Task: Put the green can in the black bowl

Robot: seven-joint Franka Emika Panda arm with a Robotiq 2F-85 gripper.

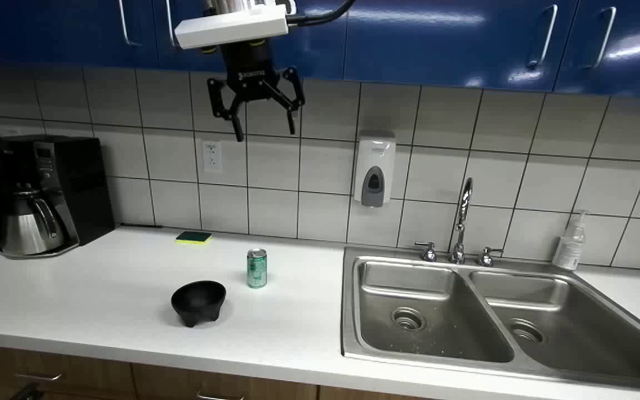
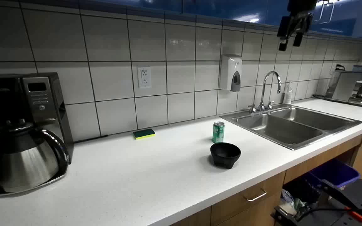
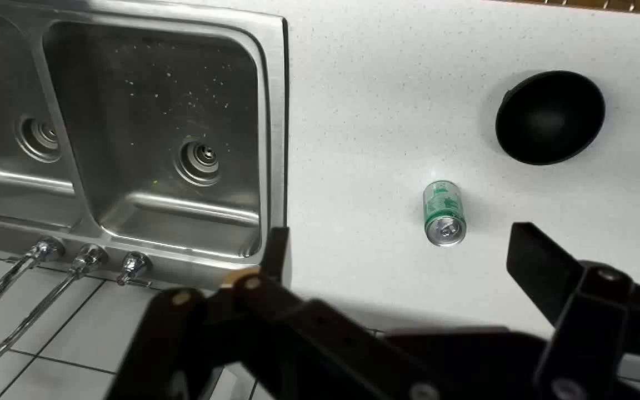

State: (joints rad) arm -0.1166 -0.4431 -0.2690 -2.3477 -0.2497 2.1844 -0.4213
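The green can [image 1: 256, 269] stands upright on the white counter, and it also shows in an exterior view [image 2: 218, 132] and in the wrist view [image 3: 443, 214]. The black bowl [image 1: 198, 303] stands upright on short feet, nearer the counter's front edge than the can. It shows in an exterior view [image 2: 225, 155] and at the upper right of the wrist view [image 3: 550, 118]. The bowl's inside looks empty. My gripper [image 1: 265, 135] is open and empty, high above the counter, apart from can and bowl. Its fingers spread wide in the wrist view [image 3: 399, 230].
A double steel sink [image 1: 351, 311] with a tall faucet [image 1: 464, 205] lies beside the can. A green and yellow sponge [image 2: 144, 134] lies by the wall. A black coffee maker [image 1: 75, 183] stands at one end. A soap dispenser [image 1: 374, 166] and blue cabinets [image 1: 425, 44] are on the wall.
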